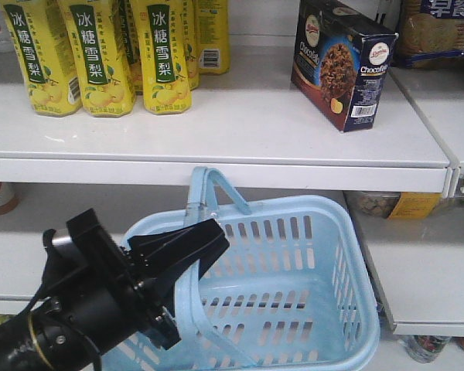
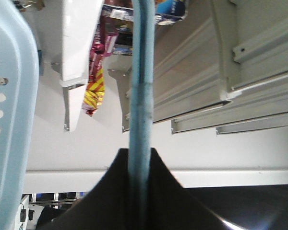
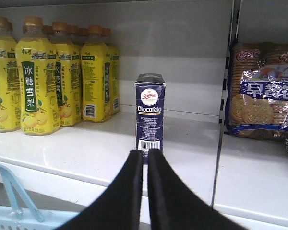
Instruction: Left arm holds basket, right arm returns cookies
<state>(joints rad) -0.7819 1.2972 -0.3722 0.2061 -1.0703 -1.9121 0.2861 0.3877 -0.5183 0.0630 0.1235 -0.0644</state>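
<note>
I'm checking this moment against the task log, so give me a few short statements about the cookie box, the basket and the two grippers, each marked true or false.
1. The dark navy Chocofello cardboard cookie box stands upright on the white shelf. True.
2. The light-blue slotted plastic basket holds several items. False: no goods show inside it.
3. The black left gripper is closed on one flat light-blue basket handle. True.
4. The black right gripper is clamped on the cookie box. False: its fingers are together and apart from the box.
5. Yellow pear-drink bottles stand to the camera's right of the box. False: they stand to its left.
</note>
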